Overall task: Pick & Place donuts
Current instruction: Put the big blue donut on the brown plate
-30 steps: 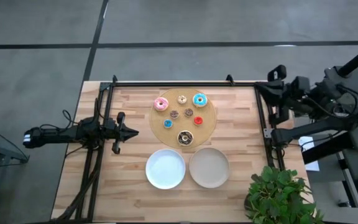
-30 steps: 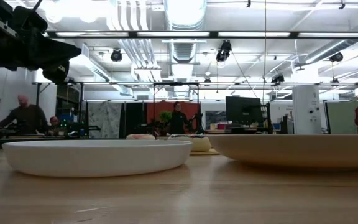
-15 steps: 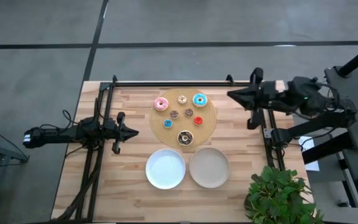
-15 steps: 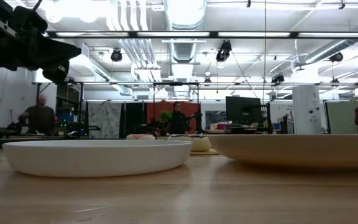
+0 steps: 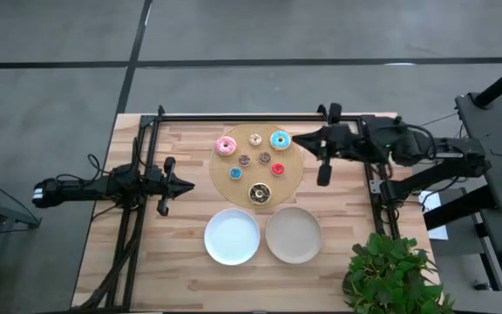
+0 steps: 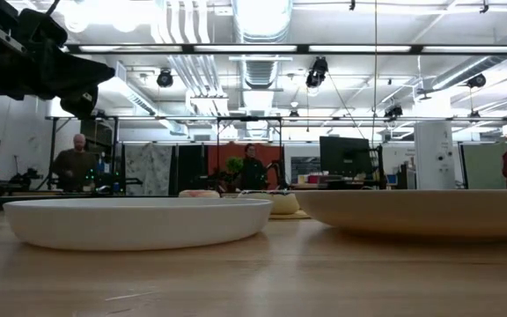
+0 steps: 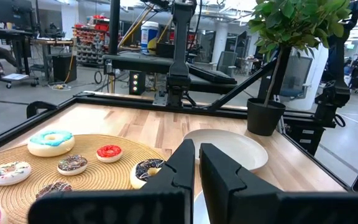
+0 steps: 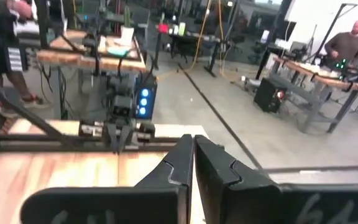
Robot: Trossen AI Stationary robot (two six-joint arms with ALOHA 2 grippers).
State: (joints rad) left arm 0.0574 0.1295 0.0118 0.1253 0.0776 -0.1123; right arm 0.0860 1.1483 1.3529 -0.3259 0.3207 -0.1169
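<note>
The right gripper (image 5: 299, 139) hung over the table just beside the far right edge of the round woven mat (image 5: 290, 179), its fingers (image 8: 185, 163) pressed together with nothing between them. The left gripper (image 5: 190, 184) waited at the table's left side, well apart from the mat, its fingers (image 7: 180, 163) likewise nearly touching and empty. All eight donuts lay on the mat: the pink donut (image 5: 227, 146) at the far left, the tan donut (image 5: 255, 139) beside it, the light blue donut (image 5: 281, 139) nearest the right gripper, the small brown donut (image 5: 245, 160) and another brown one (image 5: 264, 158) at the middle, the red donut (image 5: 278, 169), the small blue donut (image 5: 235, 173), and the dark chocolate donut (image 5: 260, 193) at the near edge. Two plates stood nearer, the white plate (image 5: 232, 236) a small gap from the cream plate (image 5: 294, 234).
</note>
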